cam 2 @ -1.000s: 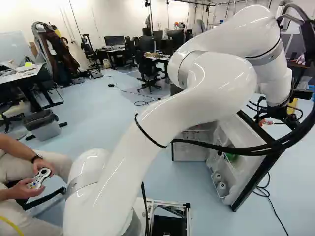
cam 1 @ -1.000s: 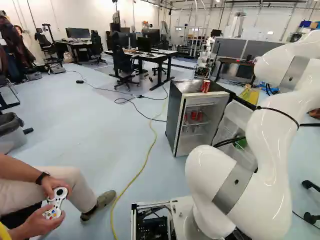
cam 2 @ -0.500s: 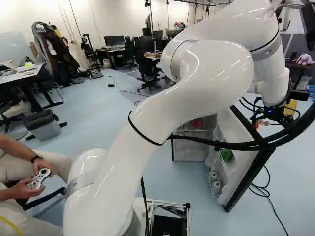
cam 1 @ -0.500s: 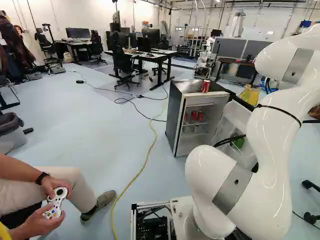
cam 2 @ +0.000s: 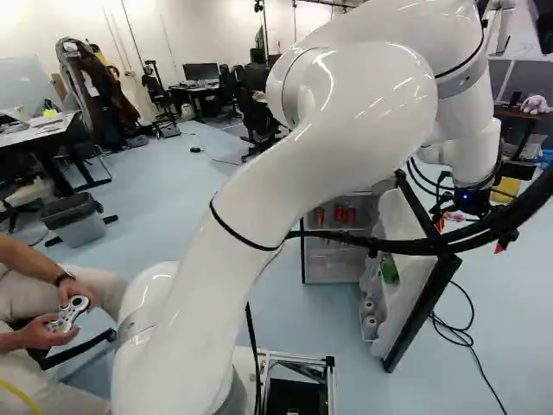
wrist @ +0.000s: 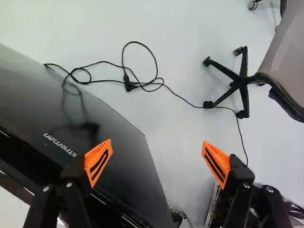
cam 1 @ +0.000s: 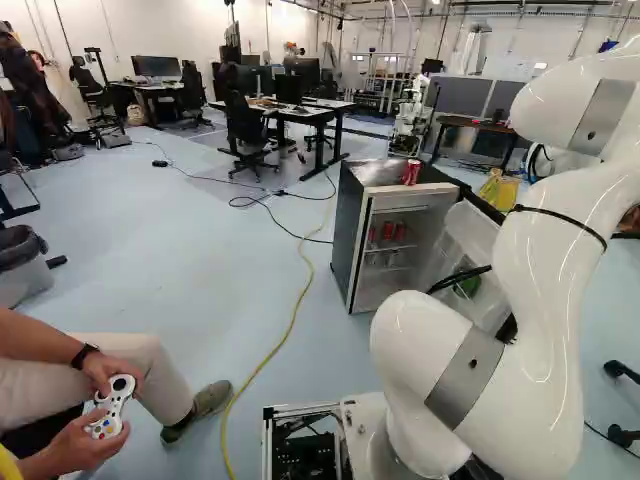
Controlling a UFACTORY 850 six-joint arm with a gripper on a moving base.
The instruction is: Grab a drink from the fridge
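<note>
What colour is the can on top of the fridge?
Mostly red. The can shows best in the left base view.

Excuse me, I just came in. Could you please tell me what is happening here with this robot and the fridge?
The robot arm has its gripper open and empty near the outer side of the open fridge door. Red cans stand inside the fridge, and another red can stands on top. A seated person holds a game controller, perhaps to steer the arm, but I cannot be sure.
</note>
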